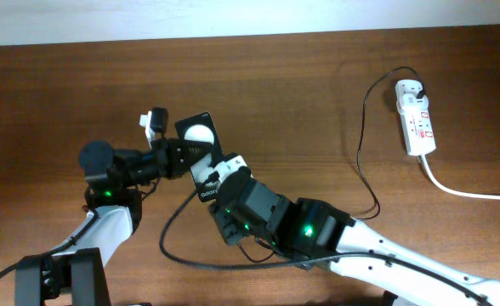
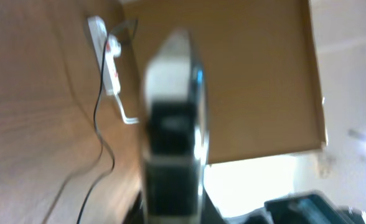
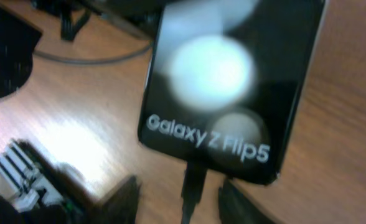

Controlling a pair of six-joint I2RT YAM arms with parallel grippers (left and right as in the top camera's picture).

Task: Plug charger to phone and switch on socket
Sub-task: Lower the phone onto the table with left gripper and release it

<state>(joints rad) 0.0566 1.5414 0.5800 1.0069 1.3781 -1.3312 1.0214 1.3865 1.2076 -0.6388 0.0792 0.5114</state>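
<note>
The left gripper (image 1: pixel 180 154) pinches the phone (image 1: pixel 201 129); the right gripper (image 3: pixel 182 194) gapes around the charger (image 3: pixel 194 177) plug (barely seated, I'd say): a snag could drag it out.

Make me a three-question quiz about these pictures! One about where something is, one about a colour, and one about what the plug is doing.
1. Where is the power strip?
A. Hanging off the front edge
B. Near the far right corner of the table
C. On the floor

2. What colour is the power strip's body?
A. White
B. Blue
C. Green

3. What is the charger's plug doing right now?
A. Lying beside the power strip
B. Dangling off the table
C. Meeting the bottom edge of the phone

Answers:
1 B, because the overhead view shows it at the top right of the wood.
2 A, because its body is white with small red marks.
3 C, because the right wrist view shows the plug right against the phone's lower edge. Whether it is fully in cannot be told.
</note>
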